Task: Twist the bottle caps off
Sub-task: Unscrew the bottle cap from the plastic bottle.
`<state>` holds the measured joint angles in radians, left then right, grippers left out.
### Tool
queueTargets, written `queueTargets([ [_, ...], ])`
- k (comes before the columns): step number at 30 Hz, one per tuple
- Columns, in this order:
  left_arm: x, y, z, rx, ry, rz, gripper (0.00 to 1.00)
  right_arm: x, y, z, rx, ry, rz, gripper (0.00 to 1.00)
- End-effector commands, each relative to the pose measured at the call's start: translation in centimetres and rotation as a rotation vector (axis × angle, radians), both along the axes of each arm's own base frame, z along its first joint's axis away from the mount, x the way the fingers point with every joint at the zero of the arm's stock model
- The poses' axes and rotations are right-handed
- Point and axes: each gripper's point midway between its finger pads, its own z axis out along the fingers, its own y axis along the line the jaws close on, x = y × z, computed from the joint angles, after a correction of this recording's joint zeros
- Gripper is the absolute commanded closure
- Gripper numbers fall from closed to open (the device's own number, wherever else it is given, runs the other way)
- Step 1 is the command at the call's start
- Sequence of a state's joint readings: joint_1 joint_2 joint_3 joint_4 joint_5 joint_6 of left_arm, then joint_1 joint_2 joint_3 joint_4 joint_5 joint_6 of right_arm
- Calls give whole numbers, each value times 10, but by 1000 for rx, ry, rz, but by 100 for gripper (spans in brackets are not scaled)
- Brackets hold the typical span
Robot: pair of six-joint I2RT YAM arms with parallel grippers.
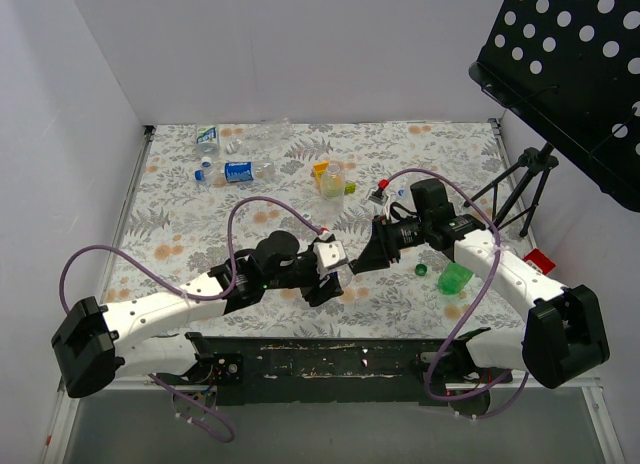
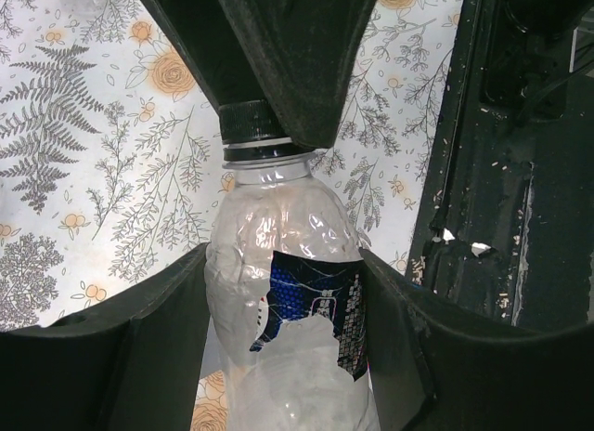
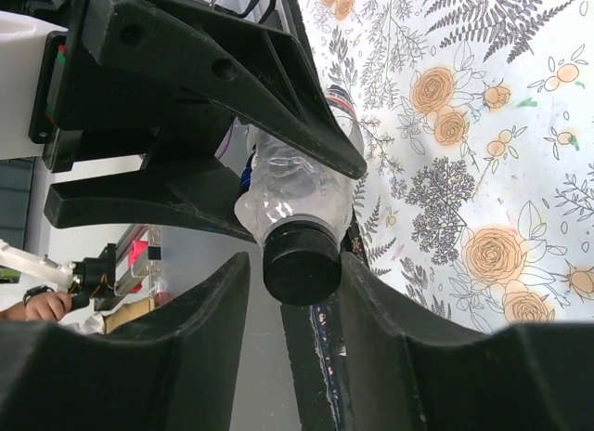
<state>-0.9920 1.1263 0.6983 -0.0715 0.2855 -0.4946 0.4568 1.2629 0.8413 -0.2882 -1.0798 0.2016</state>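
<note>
My left gripper is shut on a clear, crumpled bottle with a torn dark blue label, held above the table. In the top view the left gripper and right gripper meet tip to tip, and the bottle between them is hidden. The bottle's black cap sits on its neck, and my right gripper stands around it. One finger touches the cap and a gap shows at the other, so this gripper is open. In the left wrist view the right gripper's fingers cover part of the black cap.
Several other bottles lie at the back: two blue-labelled bottles, a clear bottle, a yellowish bottle. A green bottle and a loose green cap lie under my right arm. A black perforated stand on a tripod overhangs the right wall.
</note>
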Motion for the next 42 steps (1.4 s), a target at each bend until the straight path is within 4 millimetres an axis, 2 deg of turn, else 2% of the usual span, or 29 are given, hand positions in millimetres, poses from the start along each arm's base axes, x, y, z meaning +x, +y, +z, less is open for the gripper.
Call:
queueTargets([
  [1, -5, 0, 12, -38, -22, -19, 100, 3, 2, 14, 35, -55, 19, 55],
  [3, -5, -1, 11, -36, -19, -22, 100, 2, 2, 14, 38, -60, 22, 64],
  [7, -6, -1, 11, -35, -15, -31, 100, -2, 2, 16, 67, -99, 63, 92],
  [9, -7, -2, 12, -44, -5, -29, 100, -9, 0, 20, 121, -180, 133, 99],
  [13, -15, -2, 16, -78, 35, -42, 100, -28, -8, 24, 220, -401, 287, 99],
  [16, -25, -1, 22, -126, 77, -69, 100, -28, -11, 20, 179, -546, 349, 99],
  [19, -39, 4, 28, -174, 160, -134, 100, -33, -14, 10, 103, -716, 501, 99],
  [20, -42, 3, 38, -214, 179, -167, 100, -37, -15, 9, 89, -751, 554, 99],
  [23, -54, 11, 52, -267, 314, -282, 100, -34, -11, 14, 71, -887, 637, 99],
  [26, -57, 16, 60, -288, 373, -350, 100, -24, -6, 23, 55, -983, 660, 99],
  [31, -68, 18, 64, -297, 425, -435, 100, -15, -3, 34, 46, -1045, 657, 99],
  [35, -71, 19, 60, -254, 475, -464, 99, -19, -5, 38, 55, -1049, 653, 99],
  [39, -63, 18, 54, -227, 450, -429, 99, -25, -7, 40, 63, -1028, 638, 98],
  [42, -51, 18, 51, -208, 383, -361, 99, -26, -7, 39, 55, -973, 599, 88],
])
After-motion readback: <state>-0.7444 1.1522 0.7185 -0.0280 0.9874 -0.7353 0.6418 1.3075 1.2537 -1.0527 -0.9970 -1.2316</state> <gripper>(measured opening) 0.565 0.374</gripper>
